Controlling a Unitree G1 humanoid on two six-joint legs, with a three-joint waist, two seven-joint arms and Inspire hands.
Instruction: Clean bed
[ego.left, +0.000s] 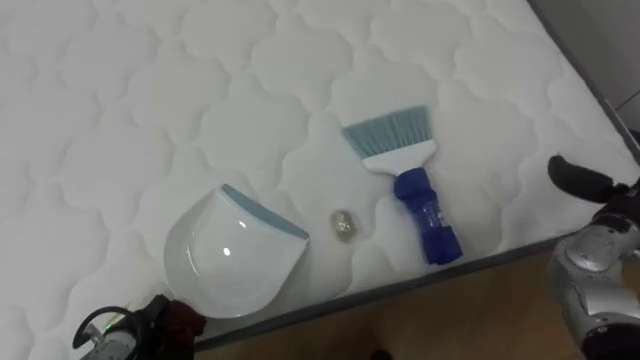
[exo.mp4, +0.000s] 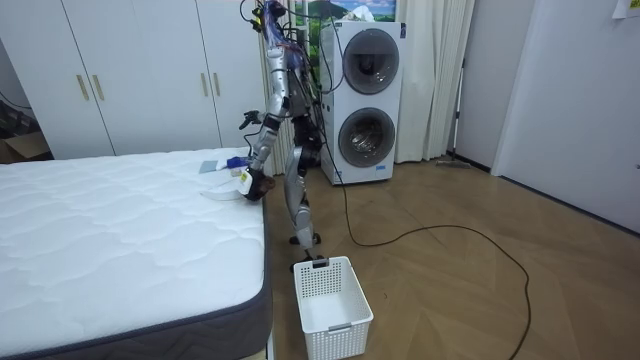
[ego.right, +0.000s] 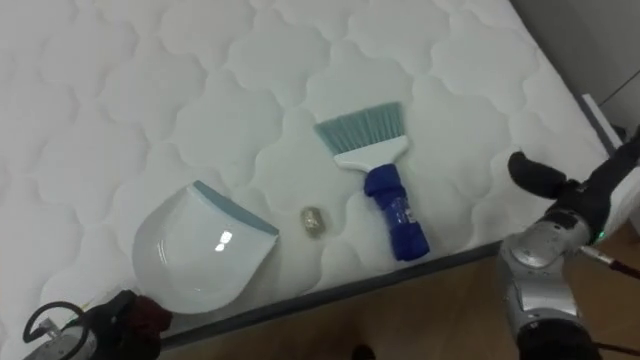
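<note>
Plainly, the white quilted mattress is the biggest thing, and the robot stands at its near edge. A white dustpan with a pale blue lip lies close to that edge. Right of it lies a blue-handled brush, bristles pointing away from the robot. Between them rests a small crumpled scrap, touching neither. The left hand sits just behind the dustpan and the right hand hovers off the mattress side; I cannot tell the left's fingers, but the right's are wide open.
</note>
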